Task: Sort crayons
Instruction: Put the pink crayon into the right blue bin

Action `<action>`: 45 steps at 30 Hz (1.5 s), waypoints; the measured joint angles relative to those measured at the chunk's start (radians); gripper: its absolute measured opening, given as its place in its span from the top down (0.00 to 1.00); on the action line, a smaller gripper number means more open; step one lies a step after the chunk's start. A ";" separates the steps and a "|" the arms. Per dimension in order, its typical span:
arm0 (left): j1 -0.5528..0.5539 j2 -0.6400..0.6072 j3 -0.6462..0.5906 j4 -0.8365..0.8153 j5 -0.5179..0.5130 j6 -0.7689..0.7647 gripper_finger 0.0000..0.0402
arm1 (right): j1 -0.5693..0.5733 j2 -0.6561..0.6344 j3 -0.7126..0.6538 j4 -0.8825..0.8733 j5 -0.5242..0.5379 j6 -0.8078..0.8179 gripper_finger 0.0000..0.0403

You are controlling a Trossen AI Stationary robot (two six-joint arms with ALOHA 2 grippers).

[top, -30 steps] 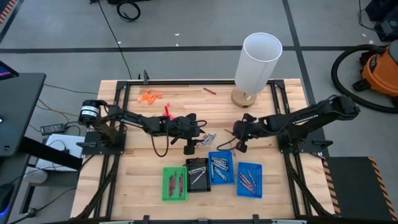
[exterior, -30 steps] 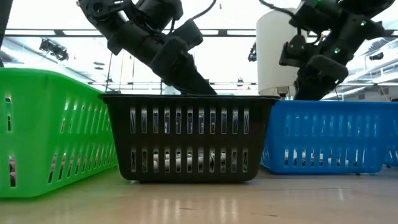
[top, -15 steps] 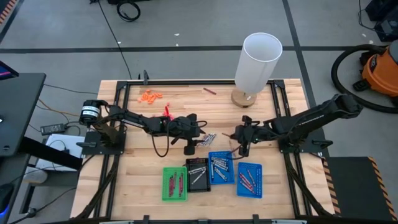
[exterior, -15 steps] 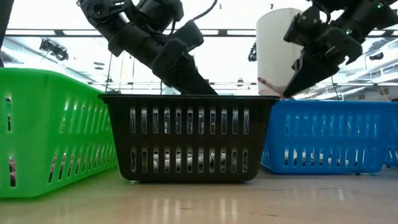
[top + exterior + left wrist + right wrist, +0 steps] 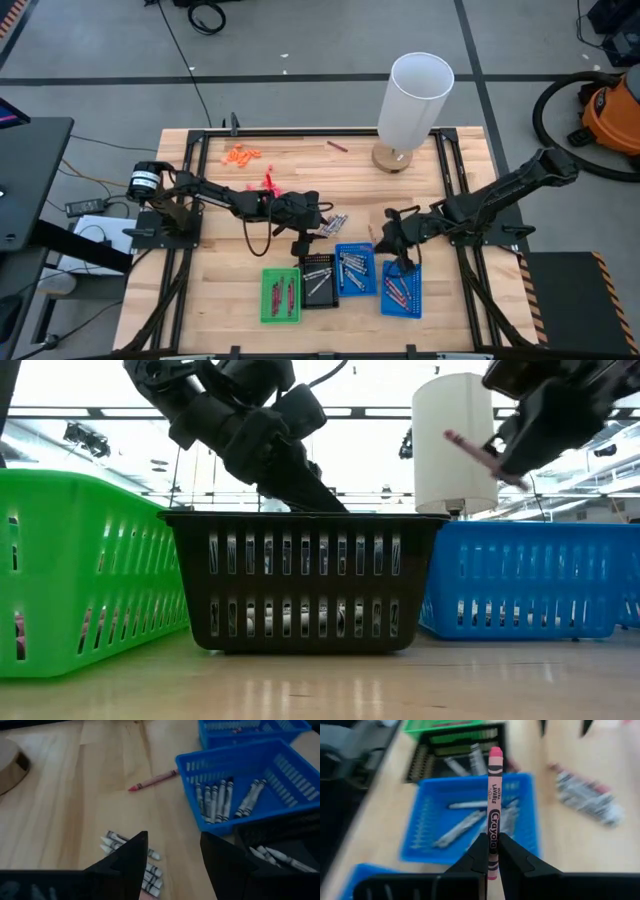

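Observation:
My right gripper (image 5: 492, 851) is shut on a pink-red crayon (image 5: 493, 795) and hangs above the far right corner of the left blue tray. My left gripper (image 5: 175, 865) stands open, nothing between its fingers. It is low over the table, between a pile of silvery grey crayons (image 5: 131, 854) and the black tray (image 5: 318, 280). One red crayon (image 5: 152, 781) lies flat on the table beside the left blue tray (image 5: 240, 785), which has grey crayons in it. The green tray (image 5: 281, 296) holds red crayons. My right gripper pinches the crayon near its blunt back end (image 5: 493, 857) between its two fingers. The crayon sticks out ahead of the fingertips, roughly along the line they point in, with its tip (image 5: 495, 753) farthest away. It is lifted clear and slants in the air (image 5: 480, 452).
A tall white cylinder (image 5: 412, 100) on a round wooden base stands at the far right. Tiny orange bits (image 5: 240, 155) and pink-red bits (image 5: 270, 182) lie at the far left. A dark maroon crayon (image 5: 336, 145) lies near the far edge.
My right gripper has stayed shut on the crayon. It has risen, swung toward the table's near edge and turned. It has gone from beside the grey pile to over the far right corner of the left blue tray. The crayon has come up into the low view, clear of the table.

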 joint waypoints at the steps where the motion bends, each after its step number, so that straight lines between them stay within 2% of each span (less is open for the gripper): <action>1: -0.004 -0.002 0.000 -0.010 0.000 0.006 0.52 | 0.010 -0.006 0.000 -0.008 -0.026 0.035 0.92; 10: -0.011 -0.026 0.000 -0.077 -0.020 0.050 0.52 | 0.074 -0.017 0.000 -0.072 -0.244 0.452 0.90; 15: -0.011 -0.029 0.000 -0.104 -0.029 0.089 0.52 | 0.131 -0.014 0.000 -0.124 -0.284 0.684 0.89; 21: -0.011 -0.038 0.000 -0.110 -0.036 0.138 0.52 | 0.195 0.017 0.000 -0.205 -0.262 0.843 0.88; 30: -0.009 -0.041 0.000 -0.108 -0.063 0.159 0.52 | 0.222 0.103 0.000 -0.254 -0.289 0.893 0.87; 39: -0.007 -0.041 0.000 -0.080 -0.081 0.165 0.52 | 0.207 0.063 0.014 -0.291 -0.305 0.883 0.73; 41: -0.007 -0.041 0.000 -0.063 -0.081 0.166 0.52 | 0.197 0.045 0.039 -0.325 -0.286 0.865 0.71; 45: -0.007 -0.040 0.000 -0.021 -0.080 0.160 0.52 | 0.164 0.036 0.087 -0.419 -0.170 0.807 0.70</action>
